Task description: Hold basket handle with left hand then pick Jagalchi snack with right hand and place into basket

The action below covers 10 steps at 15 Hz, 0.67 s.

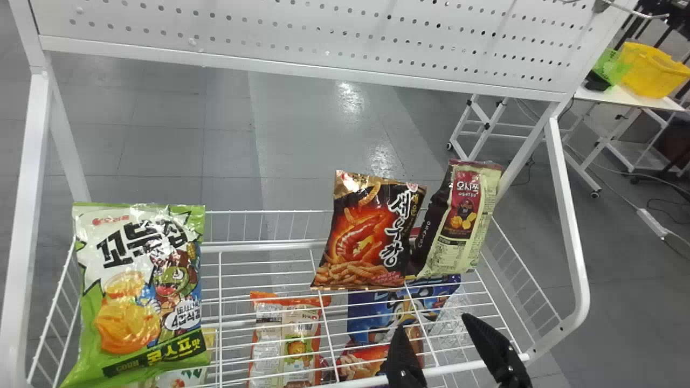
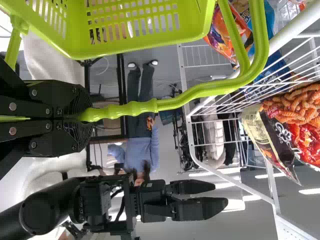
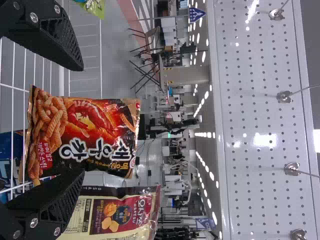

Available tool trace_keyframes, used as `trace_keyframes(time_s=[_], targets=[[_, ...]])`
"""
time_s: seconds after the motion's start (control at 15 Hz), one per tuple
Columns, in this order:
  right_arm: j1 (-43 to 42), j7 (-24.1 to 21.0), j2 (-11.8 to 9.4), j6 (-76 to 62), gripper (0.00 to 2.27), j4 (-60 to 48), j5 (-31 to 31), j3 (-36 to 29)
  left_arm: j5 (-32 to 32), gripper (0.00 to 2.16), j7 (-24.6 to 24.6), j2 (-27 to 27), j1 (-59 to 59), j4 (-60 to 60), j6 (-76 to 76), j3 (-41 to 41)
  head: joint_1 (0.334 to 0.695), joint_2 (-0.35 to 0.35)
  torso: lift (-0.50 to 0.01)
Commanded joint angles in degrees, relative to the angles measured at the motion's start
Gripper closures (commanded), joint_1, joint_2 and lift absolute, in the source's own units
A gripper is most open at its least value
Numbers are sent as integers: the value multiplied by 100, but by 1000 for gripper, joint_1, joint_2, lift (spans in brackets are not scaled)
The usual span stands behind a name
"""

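Left gripper (image 2: 87, 116) closed round the handle (image 2: 120, 109) of the lime-green basket (image 2: 150, 47). Right gripper (image 1: 434, 323) at the rack's (image 1: 259, 247) front rail, fingers spread wide; in the right wrist view, the black shrimp bag (image 3: 85, 132) lies ahead, one finger partly overlapping it in sight. Maroon-and-cream bag (image 1: 463, 221) just beside that bag, both at the rack's right side; green-and-white bag (image 1: 135, 285) at the left. Under the wires: blue bag (image 1: 372, 318), orange-edged bag (image 1: 285, 339). Jagalchi snack: cannot tell which bag, hence where.
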Motion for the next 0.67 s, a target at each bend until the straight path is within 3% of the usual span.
trace_keyframes(time_s=[0.0, 0.6], targets=[[48, -9, 0, -13, 83, -71, 29, 21, 0, 1396, -8, 0, 6, -5, 0, -5, 695, -350, -10], [83, -9, 0, -13, 83, -132, 29, 21, -9, 1396, -8, 9, 6, -5, 0, -41, 695, -350, -10]])
